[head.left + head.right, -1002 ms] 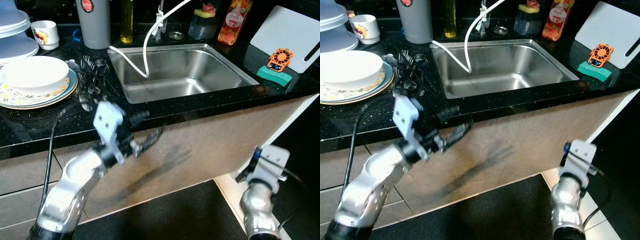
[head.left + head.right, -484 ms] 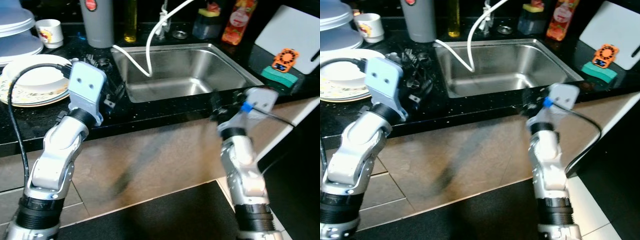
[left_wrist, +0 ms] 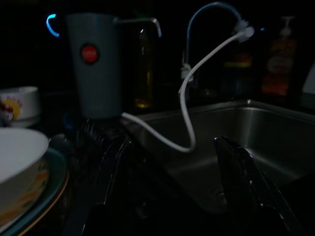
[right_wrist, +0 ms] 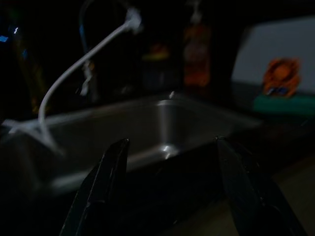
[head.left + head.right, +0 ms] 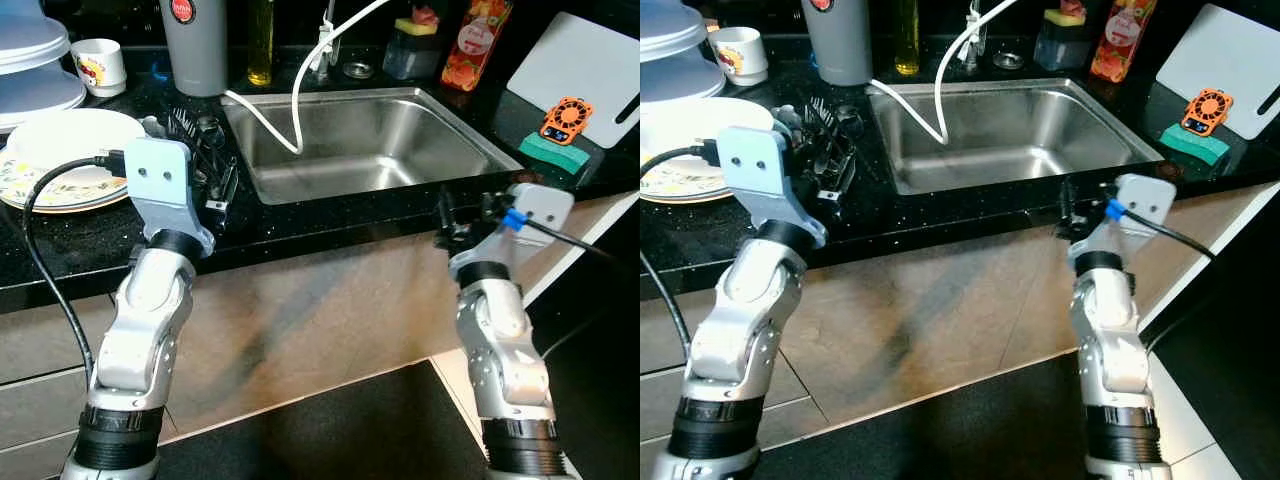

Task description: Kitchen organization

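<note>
A pile of dark cutlery (image 5: 192,135) lies on the black counter (image 5: 330,215) between a white bowl (image 5: 72,138) on a patterned plate (image 5: 45,192) and the steel sink (image 5: 370,140). My left gripper (image 5: 220,188) is open just above the counter's front part, right beside the cutlery; in the left wrist view its fingers (image 3: 236,167) stand wide apart with nothing between them. My right gripper (image 5: 447,212) is open at the sink's front edge, and its fingers (image 4: 110,172) frame the basin.
A white hose (image 5: 292,110) hangs from the tap into the sink. At the back stand a grey tumbler (image 5: 190,45), a mug (image 5: 98,65), an oil bottle (image 5: 259,40) and an orange bottle (image 5: 475,40). On the right are a green sponge (image 5: 550,150) and a white cutting board (image 5: 585,70).
The right arm rose from below the counter to its height. The left gripper came up beside the cutlery; the right swung in to the sink's front edge.
</note>
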